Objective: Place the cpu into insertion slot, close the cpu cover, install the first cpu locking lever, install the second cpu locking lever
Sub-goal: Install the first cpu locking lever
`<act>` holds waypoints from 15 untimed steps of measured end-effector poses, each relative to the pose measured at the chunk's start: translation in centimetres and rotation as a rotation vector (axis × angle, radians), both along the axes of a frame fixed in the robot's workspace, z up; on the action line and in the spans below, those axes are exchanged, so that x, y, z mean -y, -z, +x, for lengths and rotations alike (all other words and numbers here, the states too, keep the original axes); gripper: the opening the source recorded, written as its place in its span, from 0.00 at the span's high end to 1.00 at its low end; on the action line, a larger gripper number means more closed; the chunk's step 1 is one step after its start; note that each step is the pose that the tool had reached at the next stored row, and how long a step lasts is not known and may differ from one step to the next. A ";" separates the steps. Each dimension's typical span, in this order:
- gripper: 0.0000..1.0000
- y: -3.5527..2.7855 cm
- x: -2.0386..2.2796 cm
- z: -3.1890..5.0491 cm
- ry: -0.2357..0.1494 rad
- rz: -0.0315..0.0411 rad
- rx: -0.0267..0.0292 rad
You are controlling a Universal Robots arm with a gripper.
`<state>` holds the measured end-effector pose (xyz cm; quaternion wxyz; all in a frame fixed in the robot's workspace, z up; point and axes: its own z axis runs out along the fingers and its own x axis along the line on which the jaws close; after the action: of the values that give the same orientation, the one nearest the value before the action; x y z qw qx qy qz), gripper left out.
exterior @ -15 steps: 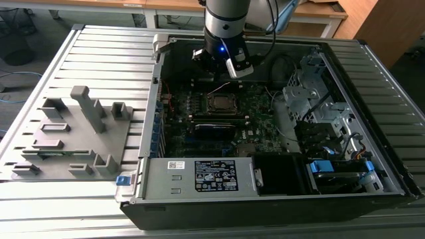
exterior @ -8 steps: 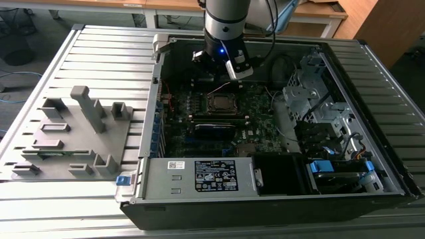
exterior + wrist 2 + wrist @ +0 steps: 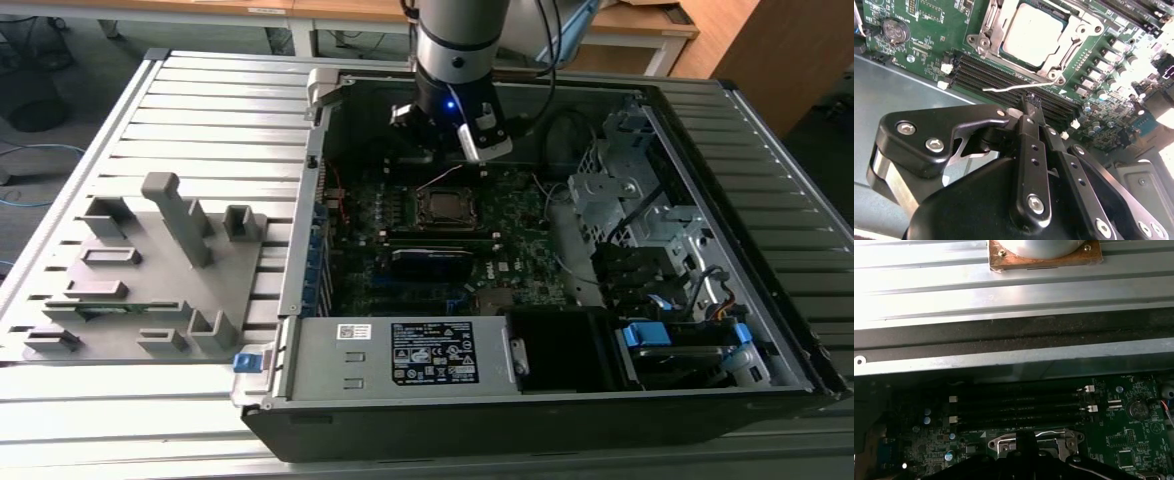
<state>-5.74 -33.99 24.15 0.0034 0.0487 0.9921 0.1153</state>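
Observation:
The cpu [image 3: 1031, 32] lies flat in the insertion slot [image 3: 441, 207] on the green motherboard, its dull silver top showing. The cpu cover [image 3: 1074, 31] lies down around it as a silvery frame. A thin silver locking lever [image 3: 1004, 88] sticks out free over the memory slots, unlatched. In the second wrist view my gripper [image 3: 1031, 106] is shut, its black fingertips right beside this lever; I cannot tell whether they touch it. In the exterior view the gripper [image 3: 467, 155] hangs just behind the socket, inside the open case. The socket's edge [image 3: 1031, 440] shows in the first wrist view.
Long black memory slots [image 3: 1004, 75] run beside the socket, and a coin battery [image 3: 895, 31] sits nearby. A grey fixture plate [image 3: 147, 270] lies at the exterior view's left. The power supply [image 3: 400, 355] and drive cage [image 3: 627, 200] crowd the case.

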 end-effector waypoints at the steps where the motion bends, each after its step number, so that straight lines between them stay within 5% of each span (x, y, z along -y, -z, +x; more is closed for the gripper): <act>1: 0.89 0.05 0.01 0.00 0.000 0.0032 -0.0001; 6: 0.89 0.30 0.03 0.00 0.000 0.0211 0.0002; 15: 0.89 1.10 0.08 0.06 0.000 0.0213 0.0032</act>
<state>-5.68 -34.07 23.05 0.0044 0.0484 0.9908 0.1260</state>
